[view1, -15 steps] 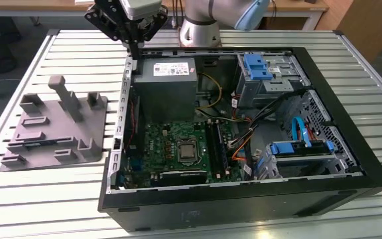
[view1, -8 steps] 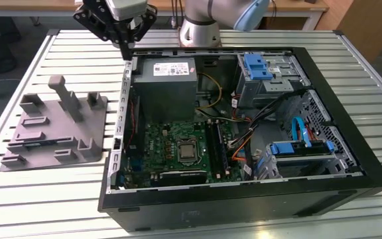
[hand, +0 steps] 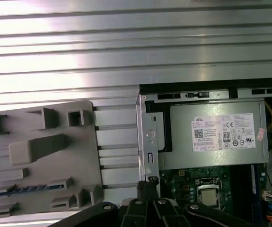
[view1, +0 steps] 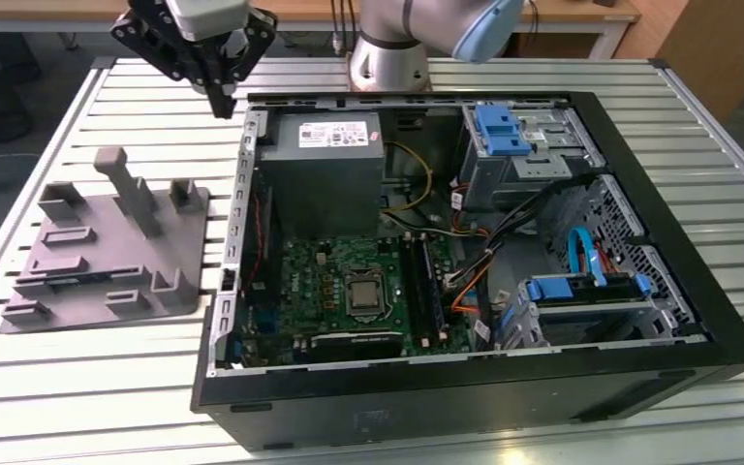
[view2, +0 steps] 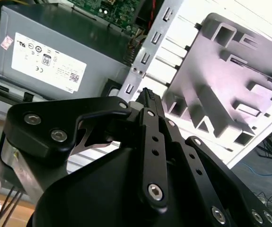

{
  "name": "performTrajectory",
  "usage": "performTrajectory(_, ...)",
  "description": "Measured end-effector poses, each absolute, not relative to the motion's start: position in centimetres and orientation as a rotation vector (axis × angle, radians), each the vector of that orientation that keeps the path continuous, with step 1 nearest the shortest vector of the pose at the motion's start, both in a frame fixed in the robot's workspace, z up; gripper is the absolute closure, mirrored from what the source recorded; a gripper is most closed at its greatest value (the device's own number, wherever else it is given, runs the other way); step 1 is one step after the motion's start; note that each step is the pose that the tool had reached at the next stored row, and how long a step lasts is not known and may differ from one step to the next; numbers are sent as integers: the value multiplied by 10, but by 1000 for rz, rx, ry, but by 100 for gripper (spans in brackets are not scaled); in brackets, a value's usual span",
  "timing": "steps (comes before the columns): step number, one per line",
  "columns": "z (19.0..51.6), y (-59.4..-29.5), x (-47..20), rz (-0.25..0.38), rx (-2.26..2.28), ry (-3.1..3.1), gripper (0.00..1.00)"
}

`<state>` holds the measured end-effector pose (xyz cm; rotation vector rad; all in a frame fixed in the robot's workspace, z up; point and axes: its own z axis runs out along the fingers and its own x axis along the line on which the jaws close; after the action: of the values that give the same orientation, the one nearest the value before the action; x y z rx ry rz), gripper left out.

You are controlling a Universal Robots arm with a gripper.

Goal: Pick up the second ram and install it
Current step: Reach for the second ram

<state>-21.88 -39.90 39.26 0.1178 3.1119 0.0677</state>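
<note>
exterior view: gripper (view1: pixel 224 103), fingers pressed together and empty, hangs past one end of the grey block (view1: pixel 171 254); second ram (view1: pixel 65 282) sits slotted at the block's opposite end, long axis across the block.

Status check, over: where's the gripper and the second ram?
Gripper shut, nothing held, over the computer case's corner. Second ram lies in the grey block, untouched. Block's tall post stands close by.

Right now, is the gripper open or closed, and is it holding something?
Gripper: closed, holding nothing visible.
</note>
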Motion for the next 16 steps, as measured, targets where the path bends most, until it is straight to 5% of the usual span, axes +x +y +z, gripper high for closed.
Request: performTrajectory(16,392,-399,-255,68,118,3112,90)
